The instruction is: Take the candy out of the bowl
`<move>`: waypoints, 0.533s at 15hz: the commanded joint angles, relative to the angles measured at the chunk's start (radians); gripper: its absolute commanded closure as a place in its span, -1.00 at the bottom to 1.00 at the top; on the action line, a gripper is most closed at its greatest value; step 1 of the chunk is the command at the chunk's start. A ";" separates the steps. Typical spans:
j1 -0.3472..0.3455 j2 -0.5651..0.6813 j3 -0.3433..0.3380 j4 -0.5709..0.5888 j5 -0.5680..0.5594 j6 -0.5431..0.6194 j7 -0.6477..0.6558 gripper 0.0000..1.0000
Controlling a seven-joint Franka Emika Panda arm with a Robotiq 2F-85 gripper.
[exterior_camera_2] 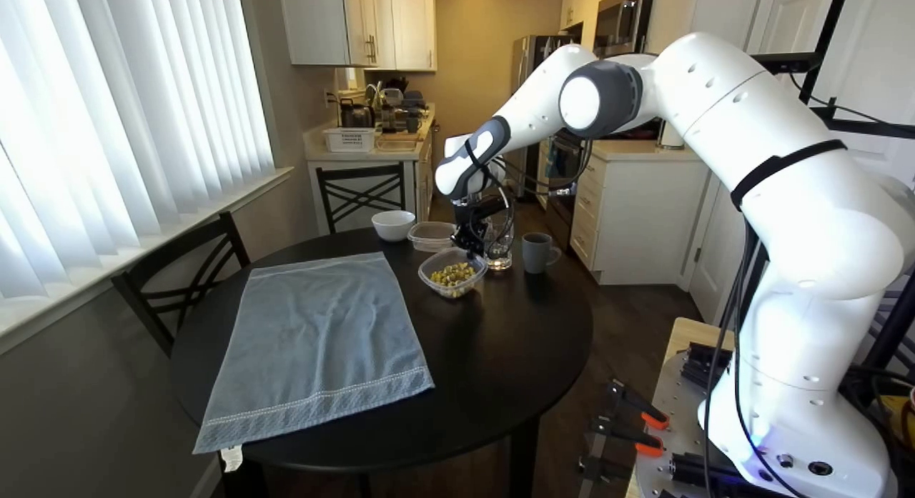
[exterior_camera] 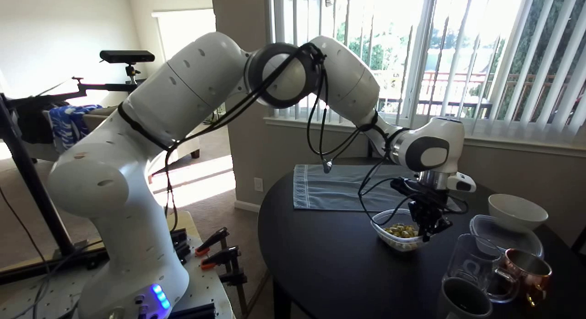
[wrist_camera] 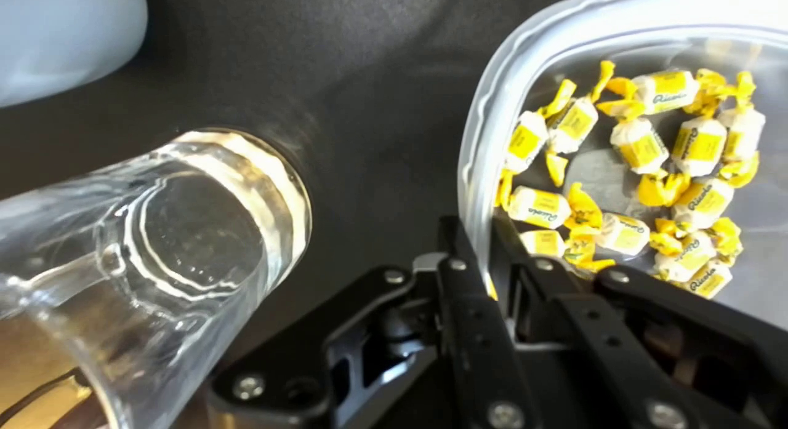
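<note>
Pinching the rim of the translucent rounded-square plastic bowl [wrist_camera: 492,115]: the claw [wrist_camera: 478,226] points down over its wall, one finger inside, one outside, little more than the wall between them. Reads as a grasp on the bowl, not on any candy; how firm, cannot tell.

Wrapped Ricola candies [wrist_camera: 643,149], white and yellow, lie loose on the bowl's floor, on the inner-finger side of the claw, nearest ones right beside that finger. Task not yet done.

Why the rim? Probably to lift or tip the bowl and let the lot slide out, rather than fetch pieces singly. The thin lip suits a narrow hold and leaves the mouth unblocked. Drawback, I judge: weight would hang off one side, so the bowl could swivel or sag. Whether its base sits flat on the table [exterior_camera_2: 493,362], cannot tell.

Beyond the outer finger: tall clear glass [wrist_camera: 178,260], near the claw, apart from the bowl, likeliest thing to be knocked; grey mug [exterior_camera_2: 535,254] past it. White round bowl [exterior_camera_2: 393,231] and a plastic container [exterior_camera_2: 431,245] also away from the candy side, perhaps parked for working room. Blue-grey towel [exterior_camera_2: 322,334] spread on the candy side of the claw, maybe meant to catch what is tipped.
</note>
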 commanded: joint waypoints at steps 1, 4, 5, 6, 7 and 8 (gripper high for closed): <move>0.115 -0.132 -0.085 -0.152 -0.097 0.120 0.146 0.93; 0.196 -0.172 -0.133 -0.172 -0.181 0.156 0.249 0.93; 0.219 -0.181 -0.143 -0.173 -0.203 0.162 0.281 0.93; 0.236 -0.191 -0.149 -0.178 -0.223 0.165 0.303 0.93; 0.250 -0.196 -0.151 -0.175 -0.239 0.167 0.318 0.93; 0.260 -0.200 -0.150 -0.173 -0.251 0.167 0.326 0.93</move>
